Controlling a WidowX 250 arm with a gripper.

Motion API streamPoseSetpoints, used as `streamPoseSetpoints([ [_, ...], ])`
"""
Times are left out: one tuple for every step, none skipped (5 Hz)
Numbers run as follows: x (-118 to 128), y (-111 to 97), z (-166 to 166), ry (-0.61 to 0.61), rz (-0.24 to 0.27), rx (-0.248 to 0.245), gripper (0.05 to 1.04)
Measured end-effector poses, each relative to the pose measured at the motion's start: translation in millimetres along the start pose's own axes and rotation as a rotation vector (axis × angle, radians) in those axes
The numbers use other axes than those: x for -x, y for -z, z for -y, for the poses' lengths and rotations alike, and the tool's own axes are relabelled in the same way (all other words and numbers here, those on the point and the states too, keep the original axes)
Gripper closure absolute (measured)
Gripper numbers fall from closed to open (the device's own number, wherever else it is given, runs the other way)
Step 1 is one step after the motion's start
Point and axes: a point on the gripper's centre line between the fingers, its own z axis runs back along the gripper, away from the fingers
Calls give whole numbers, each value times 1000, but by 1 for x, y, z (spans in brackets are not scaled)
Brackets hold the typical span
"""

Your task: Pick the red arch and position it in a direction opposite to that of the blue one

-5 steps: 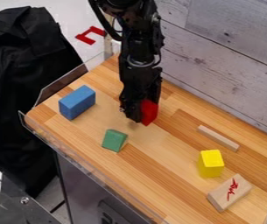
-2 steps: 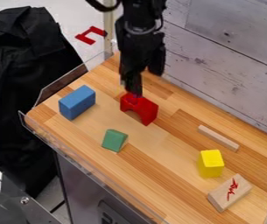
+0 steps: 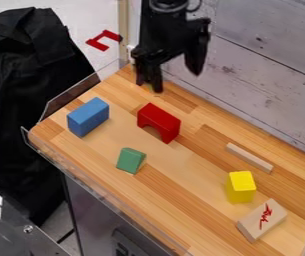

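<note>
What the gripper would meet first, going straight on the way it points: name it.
The gripper points down, and in the picture its line runs toward the red arch, probably the first thing met. Depth is unclear, so it could be the table just behind.

The table top is showing smooth wood with long lines. The wall is looking like rough boards with dark knots. The clear rim is looking like shiny plastic. The black cloth is looking soft and dull. The red arch and blue block are looking smooth. The thin stick and pale block are showing plain, dull wood.
</note>
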Motion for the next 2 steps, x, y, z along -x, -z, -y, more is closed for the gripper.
streamPoseSetpoints([
  [37, -2, -19, 273, -41, -67, 84],
  [56, 1, -35, 514, -98, -64, 84],
])
